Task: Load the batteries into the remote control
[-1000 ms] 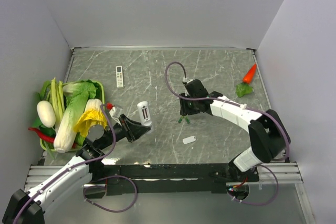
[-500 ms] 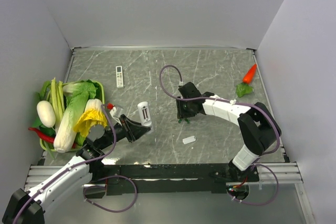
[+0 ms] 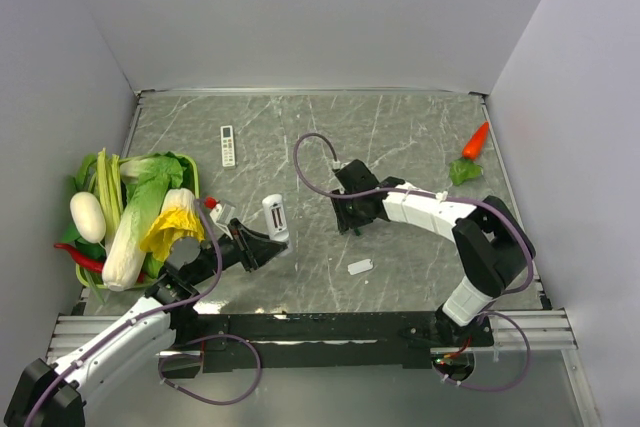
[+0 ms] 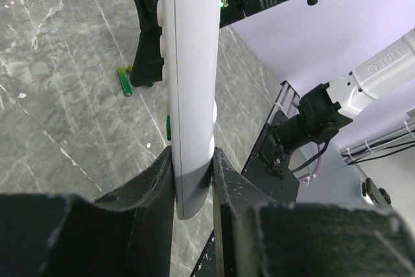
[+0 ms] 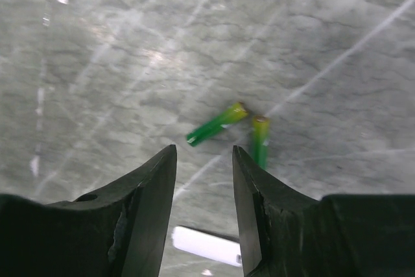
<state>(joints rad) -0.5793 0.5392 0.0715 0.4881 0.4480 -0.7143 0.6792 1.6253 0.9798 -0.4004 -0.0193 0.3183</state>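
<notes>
My left gripper (image 3: 262,243) is shut on one end of the white remote control (image 3: 274,217) and holds it roughly level above the table; in the left wrist view the remote (image 4: 188,82) is between the jaws (image 4: 193,180). Two green batteries (image 5: 217,124) (image 5: 260,142) lie on the table, close together, just ahead of my right gripper (image 5: 204,154), which is open and empty above them. In the top view the right gripper (image 3: 346,221) hangs over the batteries, which are mostly hidden. One battery (image 4: 124,81) shows in the left wrist view.
A small white cover piece (image 3: 360,266) lies near the front, also in the right wrist view (image 5: 206,245). A slim white remote with buttons (image 3: 227,145) lies at the back left. A green basket of vegetables (image 3: 190,169) stands at left. A carrot (image 3: 476,140) lies at the far right.
My right gripper has moved down a little, over the batteries. The left gripper and the remote have not moved.
</notes>
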